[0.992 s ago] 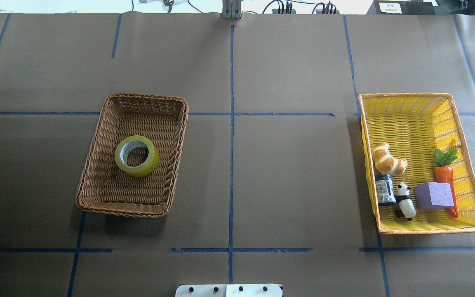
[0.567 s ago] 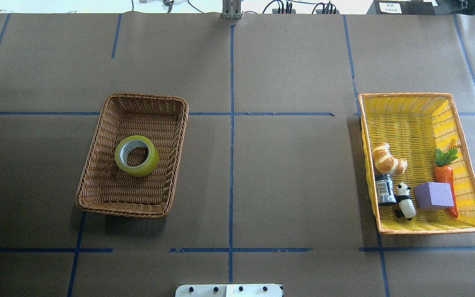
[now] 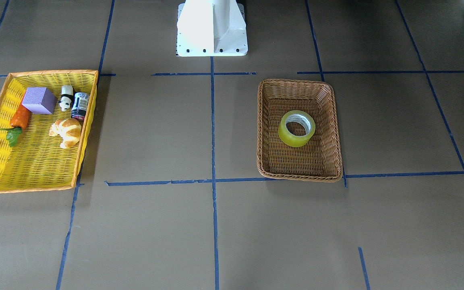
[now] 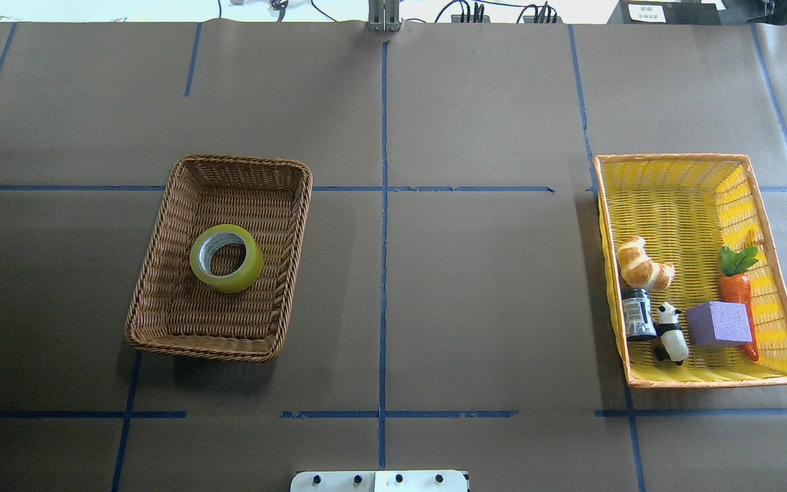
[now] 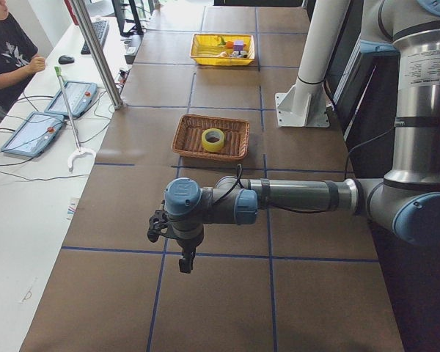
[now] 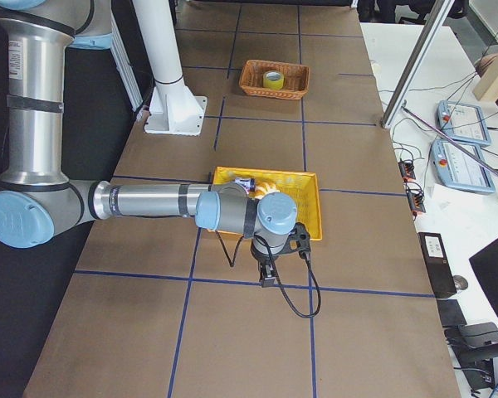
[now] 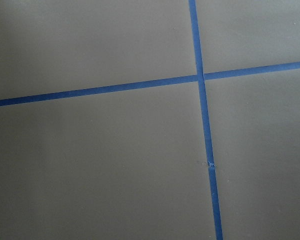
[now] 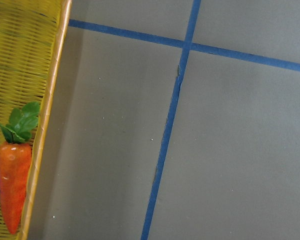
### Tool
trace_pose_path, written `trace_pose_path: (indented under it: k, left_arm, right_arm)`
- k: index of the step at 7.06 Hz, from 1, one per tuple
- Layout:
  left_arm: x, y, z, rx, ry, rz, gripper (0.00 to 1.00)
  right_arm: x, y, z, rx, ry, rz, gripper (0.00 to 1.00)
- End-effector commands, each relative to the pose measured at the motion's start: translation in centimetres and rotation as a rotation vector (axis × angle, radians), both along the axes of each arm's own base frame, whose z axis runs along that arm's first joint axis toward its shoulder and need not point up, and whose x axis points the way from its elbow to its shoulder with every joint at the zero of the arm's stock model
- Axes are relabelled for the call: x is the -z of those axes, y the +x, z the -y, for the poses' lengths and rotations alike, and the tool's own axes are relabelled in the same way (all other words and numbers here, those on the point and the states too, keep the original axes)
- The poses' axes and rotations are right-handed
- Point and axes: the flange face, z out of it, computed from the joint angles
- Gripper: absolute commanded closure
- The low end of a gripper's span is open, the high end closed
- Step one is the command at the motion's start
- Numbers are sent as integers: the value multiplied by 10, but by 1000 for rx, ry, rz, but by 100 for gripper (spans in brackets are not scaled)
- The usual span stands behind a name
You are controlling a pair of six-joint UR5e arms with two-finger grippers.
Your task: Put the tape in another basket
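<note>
Tape (image 4: 227, 258) in wicker basket (image 4: 219, 162), far from left claw (image 5: 185, 264), right claw (image 6: 267, 279); both are empty, but you can't tell if they're open or closed. Stray reach could tip it.

tape (image 4: 229, 281): yellow-green roll, flat, hole up | wicker basket (image 4: 182, 311): brown, rectangular, holds tape near centre

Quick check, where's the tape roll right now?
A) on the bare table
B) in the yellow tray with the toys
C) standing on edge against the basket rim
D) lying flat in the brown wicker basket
D: the tape lies flat, hole up, on the floor of the brown wicker basket, near its middle and away from the rim.
</note>
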Motion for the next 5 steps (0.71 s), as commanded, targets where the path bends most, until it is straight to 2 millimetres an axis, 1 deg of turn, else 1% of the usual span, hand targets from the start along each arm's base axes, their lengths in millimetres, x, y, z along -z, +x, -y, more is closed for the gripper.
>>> trace_pose_path:
  k: [1, 2, 3, 5]
  left_arm:
    - [7, 1, 2, -8, 29, -9, 0]
    - [2, 3, 1, -9, 17, -23, 0]
    - [3, 3, 2, -9, 18, -18, 0]
    - [-2, 5, 0, -14, -7, -15, 0]
  right_arm:
    - [-3, 0, 0, 0, -7, 0, 0]
    - [-3, 0, 0, 0, -8, 0, 0]
    - [-5, 0, 0, -1, -12, 0, 0]
    - [-9, -2, -1, -1, -24, 6, 0]
